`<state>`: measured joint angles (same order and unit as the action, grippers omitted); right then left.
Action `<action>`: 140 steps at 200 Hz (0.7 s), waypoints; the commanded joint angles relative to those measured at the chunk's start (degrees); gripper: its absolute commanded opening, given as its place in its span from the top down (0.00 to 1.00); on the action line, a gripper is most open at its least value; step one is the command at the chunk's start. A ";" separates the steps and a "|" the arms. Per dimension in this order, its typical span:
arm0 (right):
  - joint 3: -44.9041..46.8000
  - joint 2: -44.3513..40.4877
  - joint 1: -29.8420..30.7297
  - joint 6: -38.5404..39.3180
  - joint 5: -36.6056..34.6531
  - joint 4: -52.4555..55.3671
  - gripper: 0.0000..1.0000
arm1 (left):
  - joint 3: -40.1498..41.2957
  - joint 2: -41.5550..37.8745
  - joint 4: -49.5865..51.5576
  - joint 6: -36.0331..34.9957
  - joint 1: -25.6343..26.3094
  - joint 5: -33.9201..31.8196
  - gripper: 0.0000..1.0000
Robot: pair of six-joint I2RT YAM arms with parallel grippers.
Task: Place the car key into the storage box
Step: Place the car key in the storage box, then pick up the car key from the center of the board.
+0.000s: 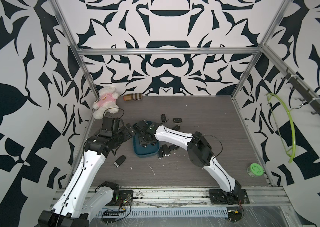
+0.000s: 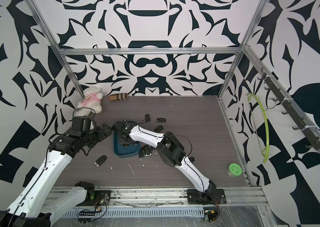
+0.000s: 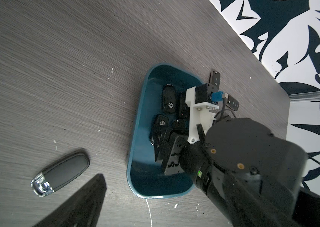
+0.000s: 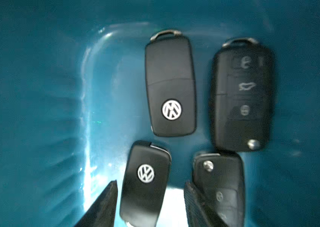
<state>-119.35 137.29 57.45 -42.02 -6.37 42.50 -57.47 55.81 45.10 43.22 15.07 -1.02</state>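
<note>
My right gripper [image 4: 150, 182] pointed into the box [image 4: 37, 98], jaws slightly apart around a car key [image 4: 145, 188]. Three more keys [image 4: 171, 84] lay alongside; my left gripper [image 1: 130, 130] hung wide.

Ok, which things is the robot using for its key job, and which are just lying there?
For the job: storage box; car keys in it; loose car keys on the table; right gripper.
Just lying about: teddy bear; plaid pouch; green tub; green hanger.

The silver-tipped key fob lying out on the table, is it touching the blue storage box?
Apart. The left wrist view shows a strip of bare table between the key fob and the storage box.
</note>
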 commanded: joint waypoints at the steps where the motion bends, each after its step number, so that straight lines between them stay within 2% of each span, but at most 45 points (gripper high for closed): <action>1: 1.29 -8.52 0.86 0.15 -0.77 -1.32 0.39 | -0.01 1.26 -2.26 -0.29 0.15 1.56 0.01; 44: 9.28 -16.26 -0.82 -2.43 -3.29 -1.45 0.22 | -0.64 3.65 -6.29 -1.36 0.13 6.56 0.01; 77: 17.98 -23.25 -2.67 -4.28 -8.22 -1.55 0.11 | 0.08 5.69 -11.94 -1.94 0.23 13.11 0.01; 93: 22.21 -26.55 -3.76 -5.75 -9.47 -1.27 0.10 | -0.18 7.58 -14.31 -2.35 0.78 16.07 0.01; 112: 27.03 -30.42 -4.79 -7.86 -11.98 -0.25 0.00 | -1.45 10.30 -15.57 -3.18 2.80 16.55 0.01; 140: 33.76 -36.25 -6.35 -11.66 -15.85 2.38 0.00 | -3.79 14.73 -17.47 -3.47 6.02 16.90 0.01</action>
<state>-89.58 107.35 51.99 -49.04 -16.40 41.67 -58.33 67.92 31.24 41.21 18.94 13.30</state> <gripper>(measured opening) 0.995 0.992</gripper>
